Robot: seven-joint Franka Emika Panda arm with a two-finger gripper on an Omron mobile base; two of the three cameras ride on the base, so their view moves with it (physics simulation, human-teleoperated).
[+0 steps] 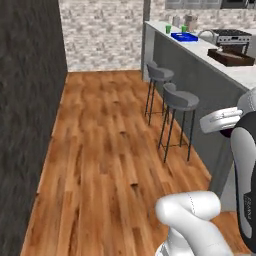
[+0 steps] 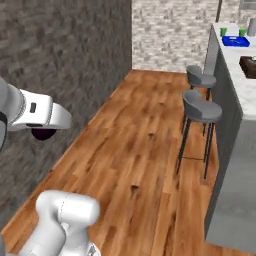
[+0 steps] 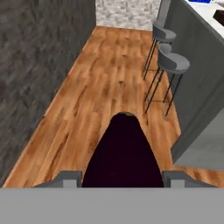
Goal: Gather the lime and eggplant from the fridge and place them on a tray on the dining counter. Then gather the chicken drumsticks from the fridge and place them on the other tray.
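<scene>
A dark purple eggplant [image 3: 122, 148] sits between my gripper's [image 3: 122, 178] two finger tips, which are shut on its sides. It hangs over the wooden floor. From the right base view the eggplant [image 2: 44, 134] peeks out below the white hand. The dining counter [image 1: 239, 76] runs along the right. On it lie a blue tray [image 1: 184, 36] far back and a brown tray [image 1: 231, 57] nearer. The lime, the chicken drumsticks and the fridge are out of view.
Two grey bar stools [image 1: 160, 74] [image 1: 181, 100] stand against the counter's front. A dark wall [image 1: 30, 100] lines the left side. Wooden floor [image 1: 105, 150] stretches between them to a brick wall at the back. Green cups [image 1: 168, 29] stand near the blue tray.
</scene>
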